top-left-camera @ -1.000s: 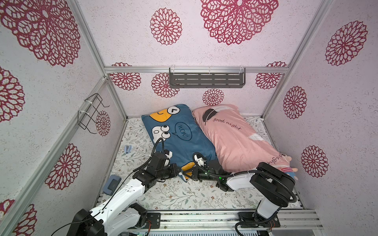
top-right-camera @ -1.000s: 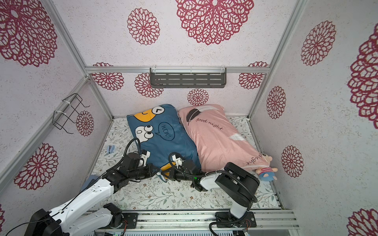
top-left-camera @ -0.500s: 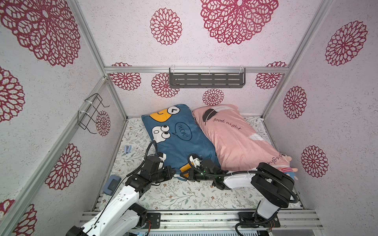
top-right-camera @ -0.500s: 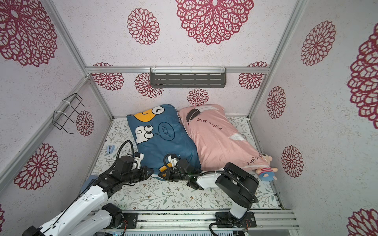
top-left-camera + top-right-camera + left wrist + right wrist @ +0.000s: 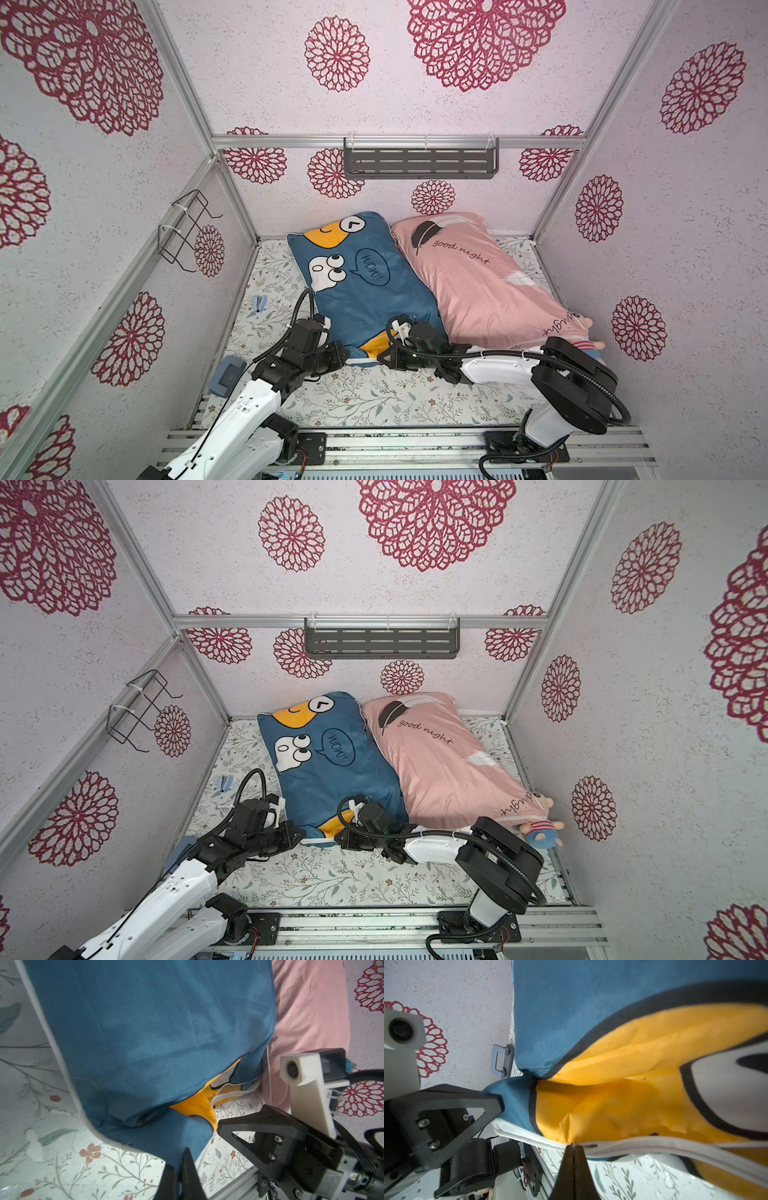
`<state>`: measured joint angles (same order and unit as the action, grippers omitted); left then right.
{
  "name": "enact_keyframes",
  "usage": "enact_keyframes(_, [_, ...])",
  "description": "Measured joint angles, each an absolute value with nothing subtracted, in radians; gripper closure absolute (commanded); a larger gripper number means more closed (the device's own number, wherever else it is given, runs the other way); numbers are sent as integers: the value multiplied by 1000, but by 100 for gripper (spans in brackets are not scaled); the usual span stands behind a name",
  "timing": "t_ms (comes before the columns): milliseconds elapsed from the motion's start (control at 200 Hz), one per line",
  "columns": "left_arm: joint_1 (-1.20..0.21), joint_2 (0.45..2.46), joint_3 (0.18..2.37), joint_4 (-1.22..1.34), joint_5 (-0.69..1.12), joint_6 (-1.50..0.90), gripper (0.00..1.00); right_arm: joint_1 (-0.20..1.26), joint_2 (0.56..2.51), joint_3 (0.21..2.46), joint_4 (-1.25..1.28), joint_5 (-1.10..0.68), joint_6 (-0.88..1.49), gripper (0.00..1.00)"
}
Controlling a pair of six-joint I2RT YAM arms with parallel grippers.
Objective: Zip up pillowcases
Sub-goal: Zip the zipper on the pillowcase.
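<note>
The left gripper (image 5: 184, 1159) pinches the stuffed blue cartoon-printed fabric pillowcase (image 5: 365, 299) by its corner. The right gripper (image 5: 573, 1148) is clamped on the white zipper edge (image 5: 654, 1142). The zipper pull is hidden.

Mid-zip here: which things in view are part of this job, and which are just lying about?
In the job: blue pillowcase, pinched by left claw and right claw along its near edge.
Lying about: pink pillowcase, plush doll, wire rack, grey shelf, blue-grey object.
</note>
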<state>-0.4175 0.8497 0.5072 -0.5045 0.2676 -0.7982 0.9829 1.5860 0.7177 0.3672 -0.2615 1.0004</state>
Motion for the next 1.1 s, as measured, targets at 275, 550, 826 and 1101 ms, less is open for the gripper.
enact_keyframes(275, [-416, 819, 501, -550, 178, -823, 100, 983, 1581, 749, 212, -195, 949, 100])
enact_keyframes(550, [-406, 793, 475, -595, 77, -865, 100, 992, 1579, 796, 96, -131, 911, 100])
enact_keyframes(826, [-351, 756, 449, -622, 10, -896, 100, 995, 1562, 804, 7, -54, 907, 100])
enact_keyframes(1101, [-278, 734, 435, -641, -19, -913, 100, 999, 1556, 806, -66, 24, 908, 100])
